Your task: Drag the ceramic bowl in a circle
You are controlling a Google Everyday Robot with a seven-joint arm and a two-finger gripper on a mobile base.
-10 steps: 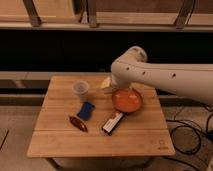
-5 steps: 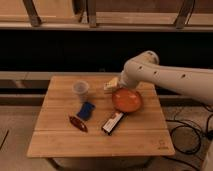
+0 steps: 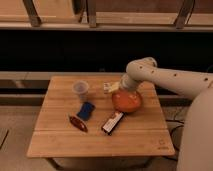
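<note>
The ceramic bowl (image 3: 126,101), wide, shallow and glossy orange, sits on the wooden table (image 3: 60,140) right of its middle. My white arm comes in from the right and bends down over the bowl's far rim. The gripper (image 3: 123,89) is well above that far rim, mostly hidden behind the wrist.
A small translucent cup (image 3: 80,89) stands at the back left of the bowl. A pale yellowish finger of the gripper shows just left of the wrist. A blue object (image 3: 85,110), a red-brown packet (image 3: 78,123) and a dark flat bar (image 3: 112,123) lie in front.
The arm has swung right and folded back, and the gripper has come down but is still well above the bowl's far rim. The bowl sits about where it was.
</note>
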